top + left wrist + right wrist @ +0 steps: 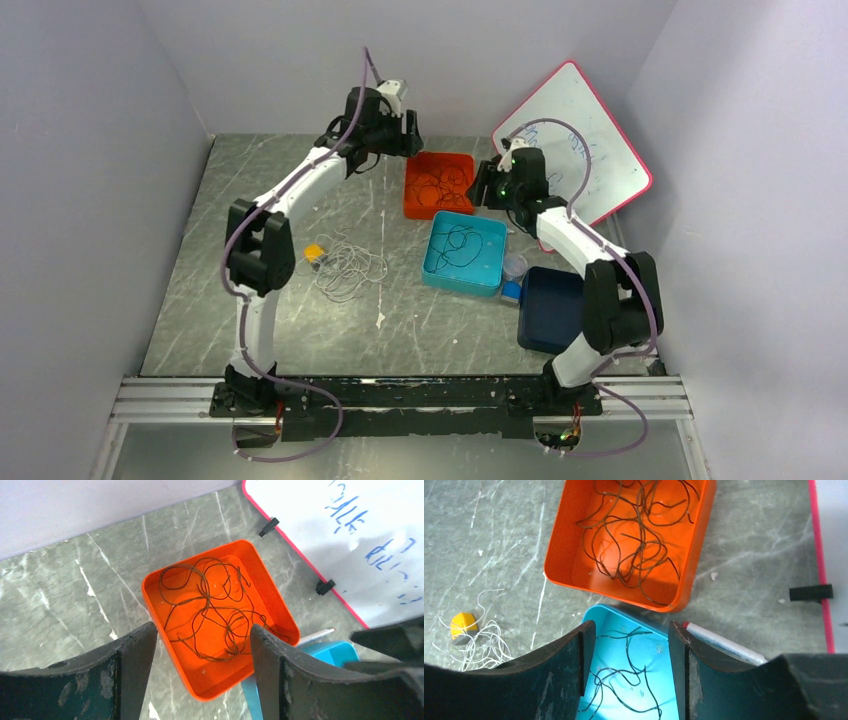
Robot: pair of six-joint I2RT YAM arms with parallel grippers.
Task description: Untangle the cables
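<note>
I had the left claw (202, 632) hanging over the orange tray (280, 605) at the far side of the table (430, 330). Its two fingers were spread wide, with nothing between them. Through that gap I looked straight down on the black cables (210, 605), a loose tangle of crossing loops lying on the tray's floor.

The right claw (630, 627) was spread as well and gripped nothing. It hung above the spot where the orange tray sat just beside the light blue tray (659, 655); I could not tell whether the two touched. In the blue tray lay a smaller black bunch (624, 685), a few thin strands curling over its floor.

The white cables (345, 268) lay well apart from both trays, on the bare table near the left arm's elbow, in wiry loops with a small yellow piece (314, 252) at their edge.

A whiteboard (590, 120) leaned in the far right corner, a pen (724, 642) lay beside the blue tray, and a dark blue tray (552, 305) sat nearer the right arm.
</note>
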